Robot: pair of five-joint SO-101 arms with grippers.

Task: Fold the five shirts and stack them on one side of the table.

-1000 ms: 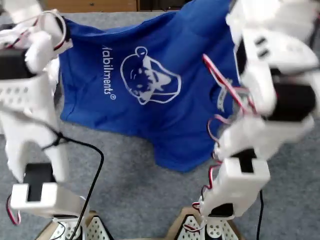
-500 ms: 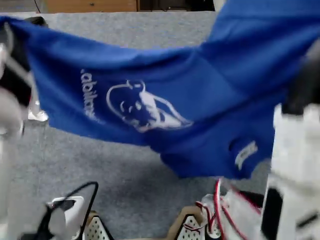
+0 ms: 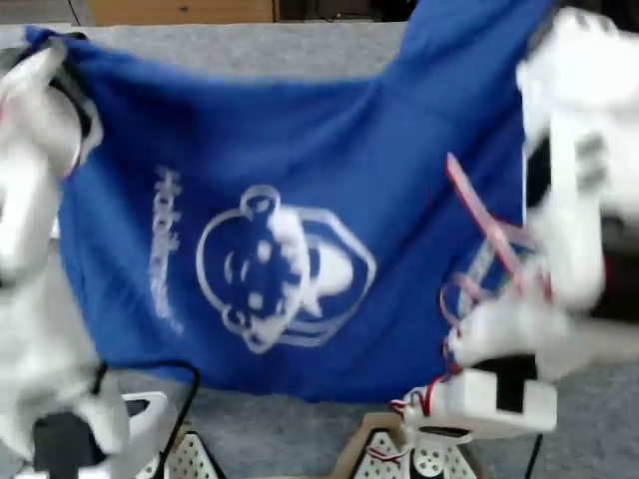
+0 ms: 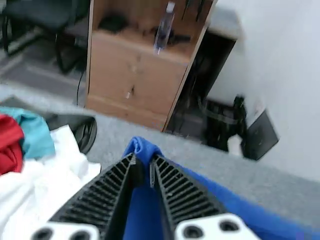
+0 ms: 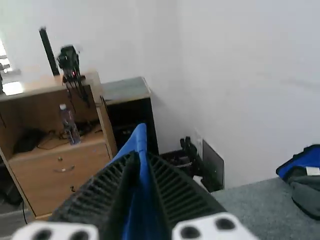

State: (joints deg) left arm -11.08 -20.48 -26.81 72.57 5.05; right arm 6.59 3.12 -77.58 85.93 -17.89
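Observation:
A blue shirt (image 3: 300,200) with a white cartoon print hangs spread in the air between the two arms, above the grey table (image 3: 250,45). In the high view the left arm (image 3: 40,150) holds its left top corner and the right arm (image 3: 569,200) its right top corner. My left gripper (image 4: 141,167) is shut on a fold of the blue shirt (image 4: 240,205), with the cloth poking up between the black fingers. My right gripper (image 5: 141,165) is likewise shut on the blue shirt (image 5: 140,135). One side edge of the shirt hangs near the arm bases.
A pile of other shirts lies on the table beyond the left gripper: red (image 4: 7,145), teal (image 4: 35,135), white (image 4: 45,175) and a dark one (image 4: 80,127). A wooden cabinet (image 4: 135,75) stands behind the table. The arm bases (image 3: 399,454) sit at the front edge.
The blue shirt hung lower over the table a second ago. Both arms have raised it, and it now hangs spread wide and closer to the high camera.

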